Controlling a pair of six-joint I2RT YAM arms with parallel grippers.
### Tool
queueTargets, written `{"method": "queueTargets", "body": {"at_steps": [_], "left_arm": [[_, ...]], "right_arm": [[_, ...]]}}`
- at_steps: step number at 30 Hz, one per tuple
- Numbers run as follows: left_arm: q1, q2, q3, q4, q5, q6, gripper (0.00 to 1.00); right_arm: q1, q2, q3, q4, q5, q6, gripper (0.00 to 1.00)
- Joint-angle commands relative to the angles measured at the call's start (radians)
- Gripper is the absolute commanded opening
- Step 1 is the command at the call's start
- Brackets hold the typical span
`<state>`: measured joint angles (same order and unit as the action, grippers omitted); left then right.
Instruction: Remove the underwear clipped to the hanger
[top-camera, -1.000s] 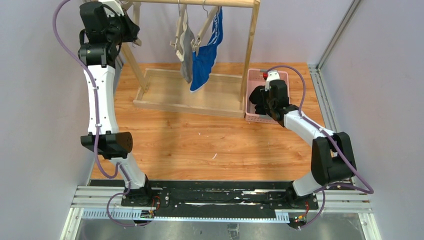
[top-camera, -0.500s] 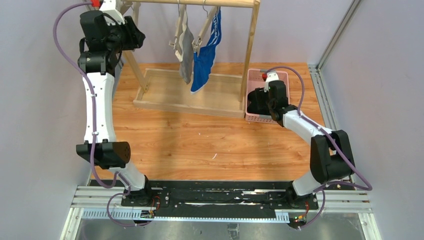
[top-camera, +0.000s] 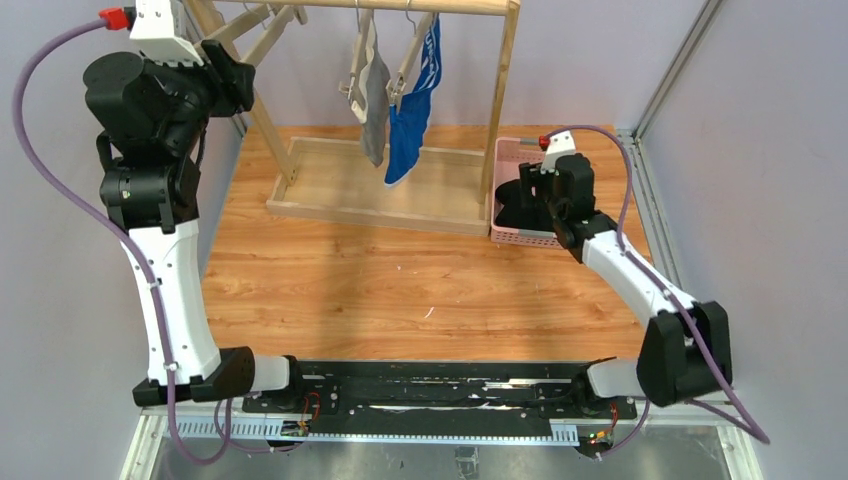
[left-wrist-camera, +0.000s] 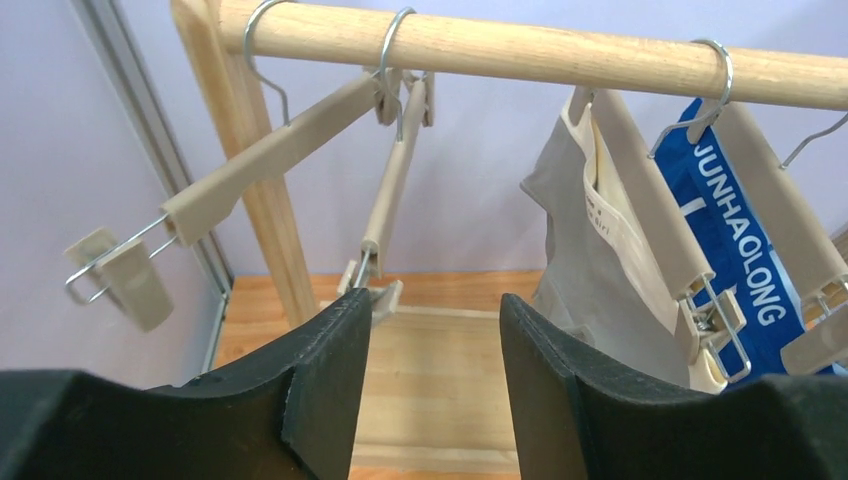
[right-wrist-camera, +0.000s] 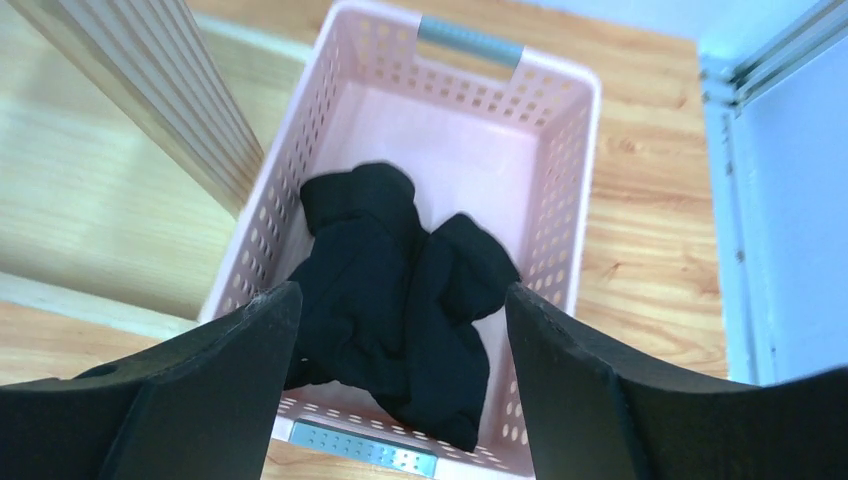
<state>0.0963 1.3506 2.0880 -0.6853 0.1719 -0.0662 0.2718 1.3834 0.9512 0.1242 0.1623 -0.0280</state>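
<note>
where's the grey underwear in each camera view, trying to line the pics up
Top external: the grey underwear hangs at top centre from the wooden rack, just left of the blue underwear.
Left wrist: right of centre, clipped to a hanger, the blue underwear on its right.
Right wrist: not in it.
Shared landmark: the blue underwear beside it.

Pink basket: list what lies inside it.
One crumpled black brief lies on the floor of the pink basket. Nothing else shows on the bare floor; whatever might sit beneath the cloth is covered.
</note>
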Motion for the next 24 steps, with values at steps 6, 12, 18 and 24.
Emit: {"method": "queueTargets", "body": {"at_steps": [6,12,18,24], "left_arm": [[0.004,-0.082,-0.07,0.001,0.167,-0.016,0.53],[-0.14,-0.038,0.017,0.002,0.18,-0.015,0.54],[-0.327,0.083,0.147,0.001,0.102,0.005,0.58],[-0.378,0.192,0.214,0.01,0.066,0.022,0.6]], "right_arm": [[-0.008,-0.311,-0.084,-0.011,-0.053,0.024,0.77],[0.04,-0.43,-0.1,-0.052,-0.061,0.036,0.77],[0.112,-0.5,-0.098,-0.09,-0.053,0.025,0.78],[0.16,-0.568,-0.1,-0.145,-0.039,0.029,0.78]]}}
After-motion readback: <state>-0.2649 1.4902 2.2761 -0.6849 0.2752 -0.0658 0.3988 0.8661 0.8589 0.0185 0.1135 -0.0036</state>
